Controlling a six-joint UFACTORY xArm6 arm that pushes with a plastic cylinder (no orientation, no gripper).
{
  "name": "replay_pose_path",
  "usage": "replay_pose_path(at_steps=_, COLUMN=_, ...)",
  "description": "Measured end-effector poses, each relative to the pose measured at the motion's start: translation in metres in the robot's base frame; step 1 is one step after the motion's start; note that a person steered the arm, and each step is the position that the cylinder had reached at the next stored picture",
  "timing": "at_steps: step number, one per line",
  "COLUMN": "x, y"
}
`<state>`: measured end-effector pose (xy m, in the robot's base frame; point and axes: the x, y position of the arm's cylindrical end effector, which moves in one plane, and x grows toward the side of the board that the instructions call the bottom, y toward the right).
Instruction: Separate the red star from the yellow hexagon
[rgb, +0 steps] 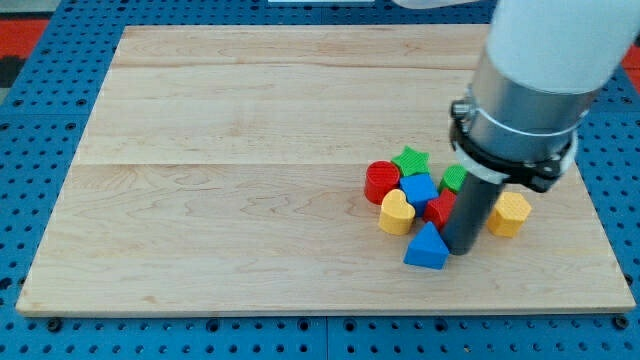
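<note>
The red star (438, 208) lies partly hidden behind my dark rod, in the cluster at the view's right. The yellow hexagon (510, 213) lies just right of the rod. My tip (461, 249) rests on the board between them, touching or nearly touching the red star on its left and the blue triangle (428, 247) at its lower left. The yellow hexagon sits a small gap away to the tip's upper right.
The cluster also holds a red cylinder (381, 181), a green star (410, 161), a blue block (418, 189), a yellow heart (397, 212) and a green block (454, 178) partly hidden by the arm. The wooden board (250, 150) has its right edge near the hexagon.
</note>
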<state>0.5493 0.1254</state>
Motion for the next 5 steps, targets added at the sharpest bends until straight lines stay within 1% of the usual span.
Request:
replay_pose_path(at_steps=1, x=-0.029, y=-0.001)
replay_pose_path(at_steps=2, x=-0.046, y=0.006)
replay_pose_path(at_steps=4, x=-0.05, y=0.008)
replay_pose_path(at_steps=5, x=-0.05, y=-0.015)
